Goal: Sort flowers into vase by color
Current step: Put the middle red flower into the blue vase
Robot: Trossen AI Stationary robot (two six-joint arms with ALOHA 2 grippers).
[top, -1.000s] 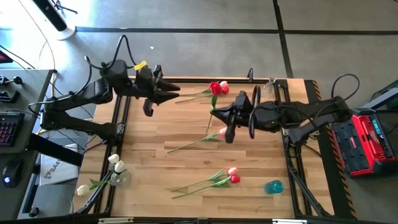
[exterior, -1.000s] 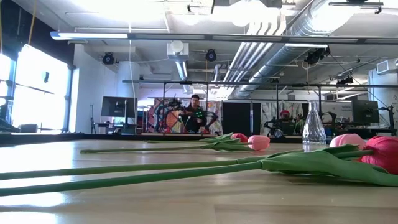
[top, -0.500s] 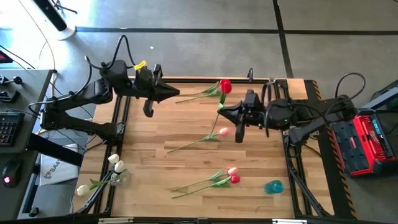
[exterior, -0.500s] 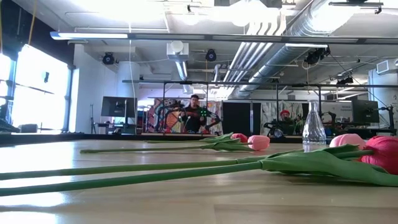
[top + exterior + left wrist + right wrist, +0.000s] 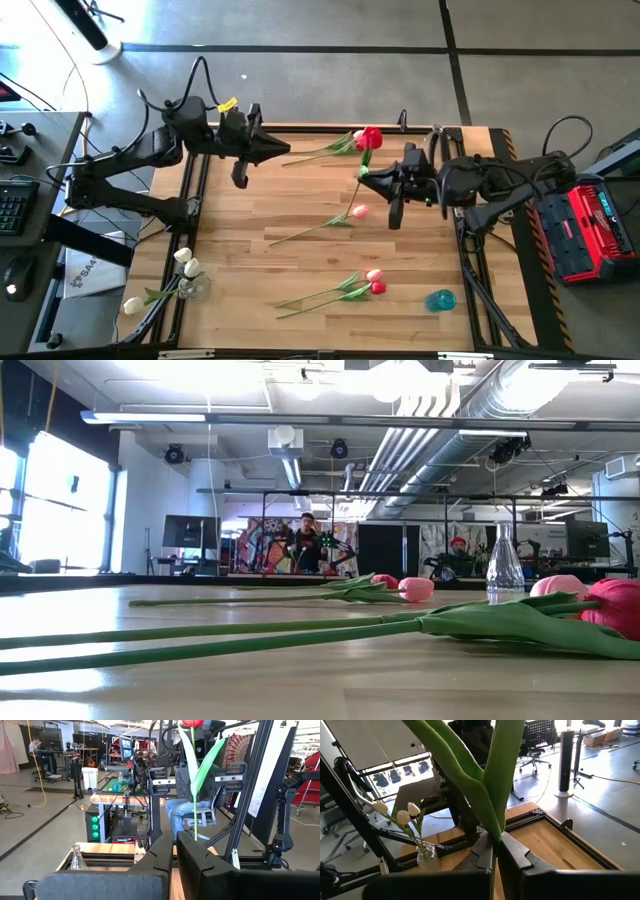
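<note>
My right gripper (image 5: 364,175) hangs over the far middle of the table, shut on a red tulip (image 5: 372,137) that stands upright, head (image 5: 192,722) on top. My left gripper (image 5: 283,151) waits shut above the far left part, touching nothing. A pink tulip (image 5: 358,137) lies flat along the far edge. Another pink tulip (image 5: 357,211) lies at mid-table. A pink tulip (image 5: 374,275) and a red tulip (image 5: 378,288) lie side by side near the front. White tulips stand in a clear vase (image 5: 190,285) at the near left; one white tulip (image 5: 132,305) leans out to the side. My right gripper pinches the red tulip's thin stem (image 5: 493,851) between its two fingers, just below where the long leaves (image 5: 485,770) branch off. The fingers come level from the table's right side and lie across the stem. The tulip is lifted clear and stands upright above them.
A small blue vase (image 5: 440,299) stands near the front right corner. A clear bottle-shaped vase (image 5: 505,565) stands at the far right edge. Metal frame rails run along both sides of the table. Bare wood (image 5: 250,205) lies between the arms.
My right gripper has carried the upright red tulip a short way toward the table's right edge, away from the pink tulip at the far edge. That pink tulip has stayed lying where it was. The left arm has kept still.
</note>
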